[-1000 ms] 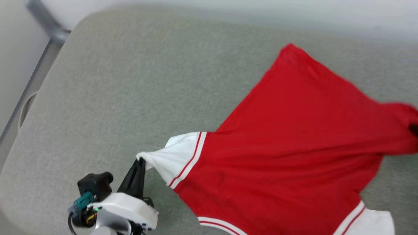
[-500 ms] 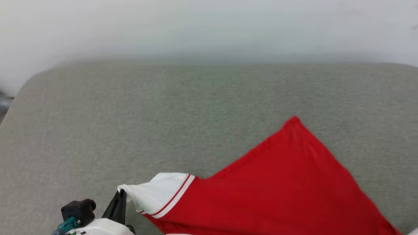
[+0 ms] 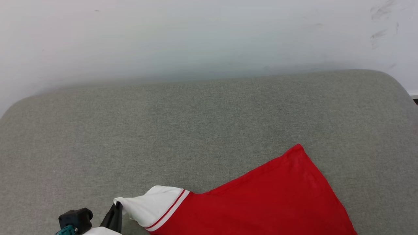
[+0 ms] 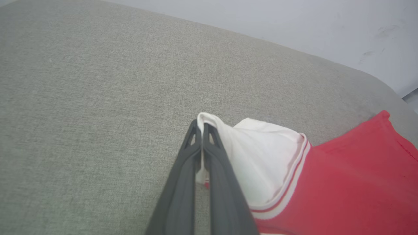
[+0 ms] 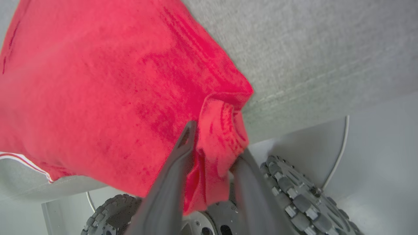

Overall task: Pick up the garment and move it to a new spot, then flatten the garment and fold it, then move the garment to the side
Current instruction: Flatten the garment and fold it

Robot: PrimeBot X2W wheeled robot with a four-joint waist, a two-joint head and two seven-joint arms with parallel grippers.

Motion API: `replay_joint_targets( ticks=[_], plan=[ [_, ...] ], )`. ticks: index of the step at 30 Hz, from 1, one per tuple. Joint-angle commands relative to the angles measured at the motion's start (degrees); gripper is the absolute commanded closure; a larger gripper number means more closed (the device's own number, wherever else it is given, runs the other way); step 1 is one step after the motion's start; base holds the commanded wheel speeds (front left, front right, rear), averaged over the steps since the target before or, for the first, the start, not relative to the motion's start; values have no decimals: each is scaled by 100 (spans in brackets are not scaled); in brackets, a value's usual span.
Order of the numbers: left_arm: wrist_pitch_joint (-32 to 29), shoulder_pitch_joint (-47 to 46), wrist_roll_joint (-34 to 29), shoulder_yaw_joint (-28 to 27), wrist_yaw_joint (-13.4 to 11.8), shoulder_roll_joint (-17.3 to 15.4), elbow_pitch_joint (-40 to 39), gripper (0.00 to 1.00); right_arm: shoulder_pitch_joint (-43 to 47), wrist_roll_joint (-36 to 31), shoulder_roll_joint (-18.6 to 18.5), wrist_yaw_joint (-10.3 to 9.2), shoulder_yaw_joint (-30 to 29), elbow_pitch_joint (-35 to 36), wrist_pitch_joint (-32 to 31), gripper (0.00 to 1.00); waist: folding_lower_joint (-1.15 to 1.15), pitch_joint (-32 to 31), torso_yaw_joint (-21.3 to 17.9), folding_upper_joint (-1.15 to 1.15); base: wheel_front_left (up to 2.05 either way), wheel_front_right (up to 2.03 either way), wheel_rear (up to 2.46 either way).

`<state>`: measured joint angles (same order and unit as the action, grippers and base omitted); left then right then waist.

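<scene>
Left pincer (image 4: 202, 124) clamps the garment (image 4: 343, 182) by its white sleeve tip.

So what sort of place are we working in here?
Probably a bare indoor test room or lab: a grey upholstered platform set against a plain, scuffed white wall, smooth pale floor beneath it, and the garment lying on top.

No readable text, numerals or labels on garment (image 3: 261, 202) (plain red face showing).
</scene>
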<state>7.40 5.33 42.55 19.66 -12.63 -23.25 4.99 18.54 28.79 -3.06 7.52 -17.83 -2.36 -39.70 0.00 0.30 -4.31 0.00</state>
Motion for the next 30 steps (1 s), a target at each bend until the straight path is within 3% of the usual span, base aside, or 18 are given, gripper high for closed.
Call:
replay_joint_targets(
  ticks=[1,10,15,19,26,30],
  plan=[
    [-14,-37,3,-4,-16,-25,-39,100,-152,-74,10,-5,39,63,244,0,0,6,22,0,0,0,0],
    [29,-249,-41,32,-9,19,-91,100,-1240,-370,-733,-5,583,239,2386,0,0,249,205,0,0,0,0],
    [93,-512,-112,113,25,131,-148,100,-1994,-268,-1169,-6,834,-238,2826,0,0,492,462,0,0,0,0],
    [150,-771,-165,192,96,217,-134,100,-2626,-76,-1619,-5,1080,-702,2391,0,0,728,702,0,0,0,0],
    [244,-1168,-273,363,222,377,-101,100,-3578,279,-2254,-5,1626,-1112,254,0,0,1152,1038,0,0,0,0],
    [307,-1383,-314,437,300,496,-73,100,-3908,333,-2360,-5,1996,-1173,-492,0,0,1413,1189,0,0,0,0]
  ],
)
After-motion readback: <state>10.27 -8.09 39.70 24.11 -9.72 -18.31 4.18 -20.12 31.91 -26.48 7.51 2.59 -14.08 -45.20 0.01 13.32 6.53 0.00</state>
